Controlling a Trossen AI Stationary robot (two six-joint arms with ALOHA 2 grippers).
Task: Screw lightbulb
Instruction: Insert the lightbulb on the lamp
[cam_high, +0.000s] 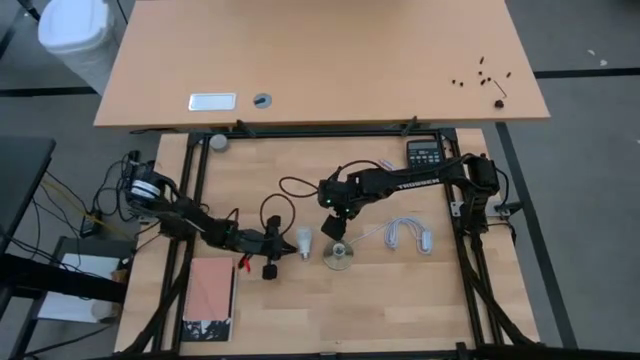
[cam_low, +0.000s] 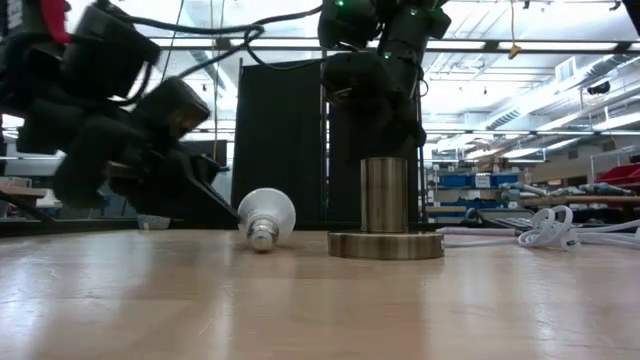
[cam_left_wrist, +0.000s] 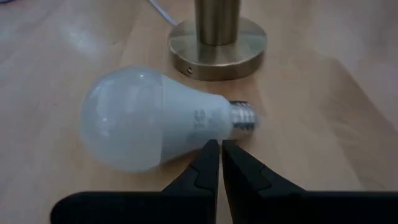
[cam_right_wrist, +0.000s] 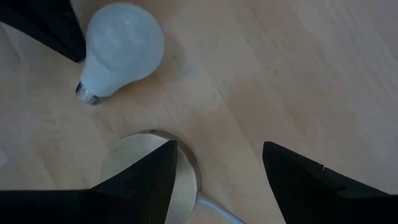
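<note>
The white lightbulb (cam_high: 304, 242) lies on its side on the wooden table, its grey screw base (cam_left_wrist: 244, 117) toward the near edge. Just to its right a brass socket (cam_low: 385, 200) stands upright on a round foot (cam_left_wrist: 217, 53). My left gripper (cam_left_wrist: 221, 148) is shut and low over the table, its tips at the bulb's left side. My right gripper (cam_right_wrist: 219, 149) hangs open above the socket (cam_high: 338, 255), pointing down, with nothing between its fingers. My left gripper's shut fingertips (cam_left_wrist: 211, 152) come slanting down from the table's left and stand at the lightbulb's neck (cam_left_wrist: 208, 124), where the globe narrows toward the screw base. Whether they touch it, I cannot tell. The bulb rests on the table.
A white cord (cam_high: 405, 232) lies coiled right of the socket. A calculator (cam_high: 425, 153) sits at the far right, a pink-covered book (cam_high: 210, 295) at the near left. A second tabletop (cam_high: 320, 60) lies beyond the far edge. Bare wood lies near the front edge.
</note>
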